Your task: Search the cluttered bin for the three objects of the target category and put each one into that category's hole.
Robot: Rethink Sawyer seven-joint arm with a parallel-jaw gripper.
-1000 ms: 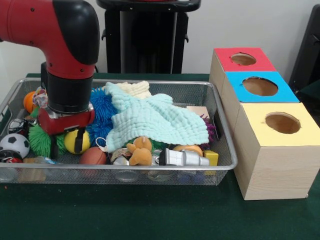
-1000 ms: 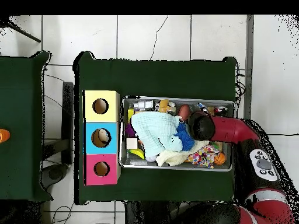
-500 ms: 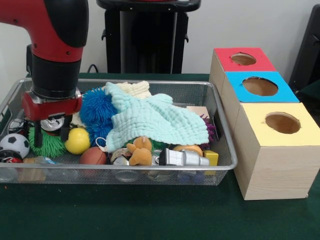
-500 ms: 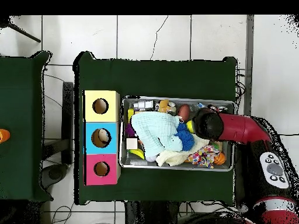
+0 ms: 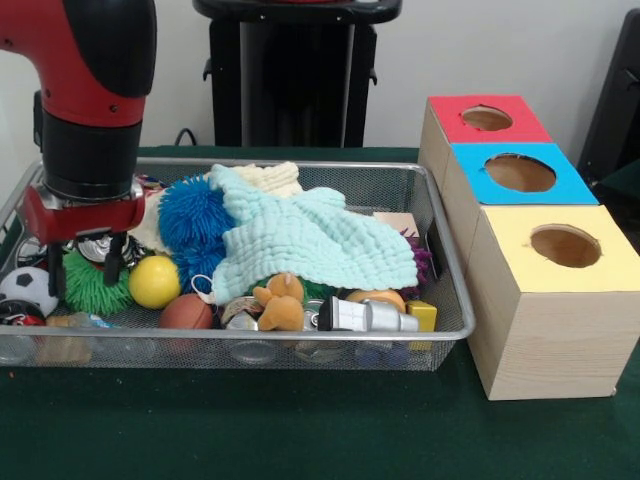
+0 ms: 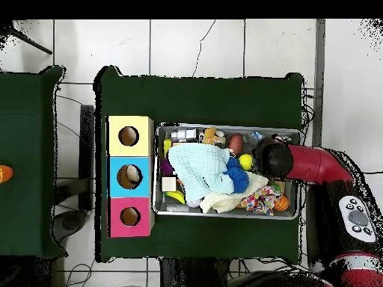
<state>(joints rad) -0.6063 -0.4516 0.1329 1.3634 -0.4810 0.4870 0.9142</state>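
My gripper [image 5: 85, 272] hangs open over the left end of the wire bin [image 5: 300, 340], its two dark fingers [image 5: 114, 258] straddling a green spiky ball [image 5: 95, 290]; nothing is held. A yellow ball [image 5: 154, 282] lies just right of it, a soccer ball [image 5: 25, 290] to its left, and a brown football [image 5: 186, 312] at the front. In the overhead view the arm's wrist [image 6: 273, 158] hides the gripper, and the yellow ball [image 6: 245, 161] shows beside it. Three boxes with holes stand right of the bin: red [image 5: 485, 120], blue [image 5: 520, 175], yellow [image 5: 565, 250].
A mint cloth [image 5: 310, 240] covers the bin's middle, beside a blue spiky ball [image 5: 190, 215]. A teddy [image 5: 280, 303] and a silver cylinder [image 5: 365, 317] lie along the front wall. An orange thing [image 6: 4, 173] sits on a second table.
The arm has lifted and shifted toward the bin's left end in the front view, uncovering the yellow ball. The gripper now stands over the green spiky ball.
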